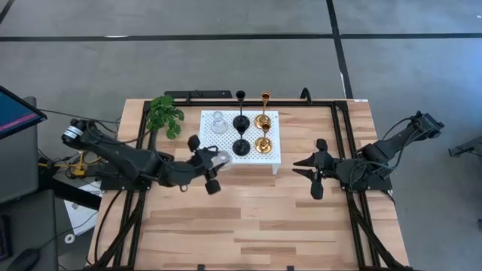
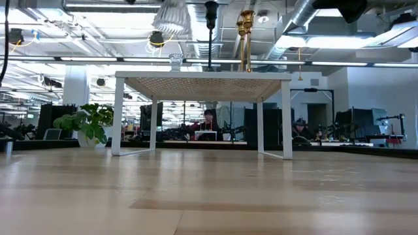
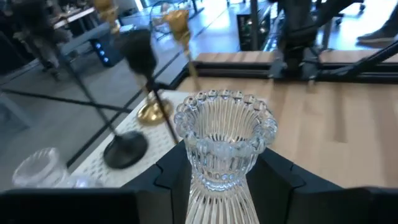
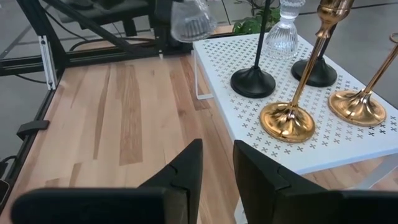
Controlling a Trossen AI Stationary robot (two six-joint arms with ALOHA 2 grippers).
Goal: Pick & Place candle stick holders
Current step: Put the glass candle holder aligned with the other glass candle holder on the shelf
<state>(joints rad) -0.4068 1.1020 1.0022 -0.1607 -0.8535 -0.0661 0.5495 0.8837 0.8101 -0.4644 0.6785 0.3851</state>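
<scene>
My left gripper [image 1: 212,167] grasps a clear glass holder [image 3: 222,146] just beside the white platform [image 1: 267,160]; right gripper [image 1: 312,171] released, near the platform's opposite side.

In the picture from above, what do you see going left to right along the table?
Green plant → left hand holding a clear glass holder → black holders → gold holders → right hand.

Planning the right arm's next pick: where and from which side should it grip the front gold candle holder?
Grip the front gold holder by its thin stem, just above the round base, coming level from the platform's right edge, where the right gripper waits open. It stands upright; a black holder crowds its left.
</scene>
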